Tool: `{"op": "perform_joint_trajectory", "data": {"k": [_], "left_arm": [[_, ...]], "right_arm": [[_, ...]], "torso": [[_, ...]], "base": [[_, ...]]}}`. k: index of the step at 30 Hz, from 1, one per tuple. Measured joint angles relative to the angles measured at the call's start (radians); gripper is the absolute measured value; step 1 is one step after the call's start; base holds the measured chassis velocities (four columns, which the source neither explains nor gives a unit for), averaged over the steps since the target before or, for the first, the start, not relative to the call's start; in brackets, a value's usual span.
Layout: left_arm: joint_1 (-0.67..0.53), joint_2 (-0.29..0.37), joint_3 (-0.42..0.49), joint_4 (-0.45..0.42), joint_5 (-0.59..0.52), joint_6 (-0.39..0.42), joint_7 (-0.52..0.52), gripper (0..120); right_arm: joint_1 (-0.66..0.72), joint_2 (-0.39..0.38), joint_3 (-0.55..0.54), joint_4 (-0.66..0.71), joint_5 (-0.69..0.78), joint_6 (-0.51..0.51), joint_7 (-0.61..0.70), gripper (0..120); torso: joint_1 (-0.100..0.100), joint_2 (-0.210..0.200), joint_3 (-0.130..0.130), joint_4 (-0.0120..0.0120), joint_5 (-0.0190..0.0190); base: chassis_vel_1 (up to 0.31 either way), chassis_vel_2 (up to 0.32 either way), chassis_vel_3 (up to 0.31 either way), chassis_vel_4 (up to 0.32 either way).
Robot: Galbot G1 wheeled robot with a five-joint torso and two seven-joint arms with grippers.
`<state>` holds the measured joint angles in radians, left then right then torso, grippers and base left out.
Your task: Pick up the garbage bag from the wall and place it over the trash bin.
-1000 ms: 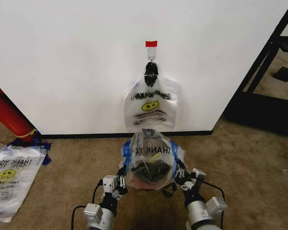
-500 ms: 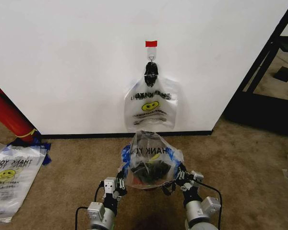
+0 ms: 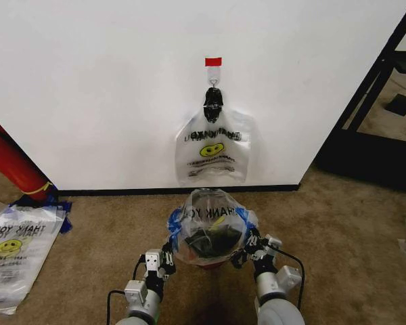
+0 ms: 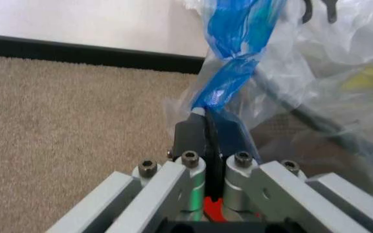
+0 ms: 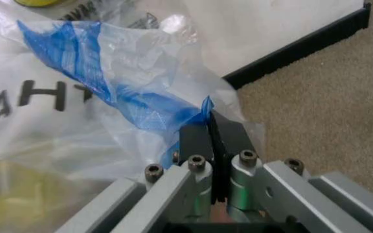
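Observation:
The clear garbage bag (image 3: 210, 215) with "THANK YOU" print sits draped over the red trash bin (image 3: 212, 265), with something dark showing through the plastic, on the carpet in front of the white wall (image 3: 88, 81). My left gripper (image 3: 168, 254) is at the bag's left side, my right gripper (image 3: 247, 252) at its right side. In the left wrist view the left gripper (image 4: 207, 120) is shut on a twisted blue strip (image 4: 228, 77) of the bag. The right gripper (image 5: 211, 122) pinches the blue strip (image 5: 141, 109) on the other side.
More like bags (image 3: 213, 145) hang bunched under a black clip (image 3: 213, 103) below a red tape tab (image 3: 213, 61). A flat stack of bags (image 3: 17, 247) lies on the carpet at left beside a red cylinder (image 3: 13, 162). A black frame (image 3: 375, 95) stands at right.
Both grippers have come down with the bag's edges, and the bag has sunk lower around the bin.

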<state>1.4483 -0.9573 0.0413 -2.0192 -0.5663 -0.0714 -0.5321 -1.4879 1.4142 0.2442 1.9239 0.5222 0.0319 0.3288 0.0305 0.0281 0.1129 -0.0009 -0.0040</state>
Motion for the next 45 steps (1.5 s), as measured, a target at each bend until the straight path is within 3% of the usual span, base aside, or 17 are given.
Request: {"op": "perform_joint_trajectory", "data": {"k": [21, 35, 45], "left_arm": [[0.013, 0.055, 0.031, 0.013, 0.016, 0.024, 0.000, 0], [-0.020, 0.040, 0.037, 0.051, 0.010, 0.047, 0.000, 0], [-0.032, 0.029, 0.031, 0.047, -0.015, 0.046, 0.025, 0]], "right_arm": [[0.060, -0.021, 0.011, -0.090, 0.014, -0.023, 0.023, 0], [0.197, -0.056, -0.008, -0.202, 0.065, -0.065, 0.052, 0], [0.215, -0.069, -0.015, -0.198, 0.087, -0.064, 0.049, 0]], "torso": [[0.000, 0.000, 0.000, 0.0001, 0.0002], [0.000, 0.000, 0.000, 0.0001, 0.0000], [0.000, 0.000, 0.000, 0.0000, 0.0001]], "base": [[0.000, 0.000, 0.000, 0.000], [0.000, 0.000, 0.000, 0.000], [0.000, 0.000, 0.000, 0.000]]}}
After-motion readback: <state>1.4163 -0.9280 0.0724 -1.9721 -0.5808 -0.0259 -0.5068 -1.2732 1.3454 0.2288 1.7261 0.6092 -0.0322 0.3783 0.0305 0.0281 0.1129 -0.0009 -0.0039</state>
